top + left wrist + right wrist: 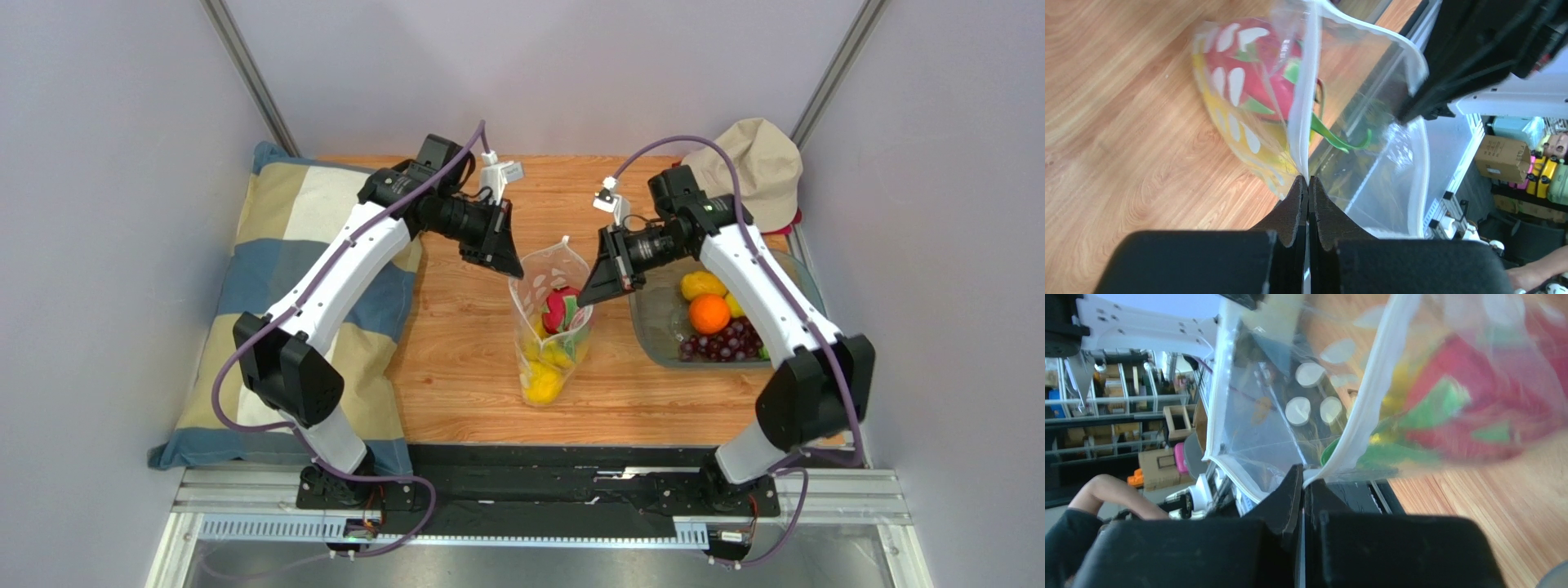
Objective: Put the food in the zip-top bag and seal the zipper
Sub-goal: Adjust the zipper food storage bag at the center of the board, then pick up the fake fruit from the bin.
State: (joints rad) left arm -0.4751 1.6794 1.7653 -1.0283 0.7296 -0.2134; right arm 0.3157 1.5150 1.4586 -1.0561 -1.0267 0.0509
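From above, the bag (551,321) is hanging over the counter (460,355) between the left arm (356,257) and the right arm (754,276), just beside the tray (656,331). The left jaws are holding its mouth up and apart on one side and the right jaws on the other. The dragon fruit (564,306) is sitting inside it over yellow pieces (542,380) at the bottom. An orange (709,314), a yellow fruit (700,284) and grapes (726,343) are lying in the tray. A pillow (276,270) is lying along the counter's left side and a hat (751,159) is resting at the far right corner. In the left wrist view, the left jaws are pinching the zipper (1305,110), pressing together on the white strip where it folds, with the mouth gaping open beyond them. In the right wrist view, the right jaws are likewise gripping the strip at its other fold, and the fruit behind the plastic is showing only as a blur.
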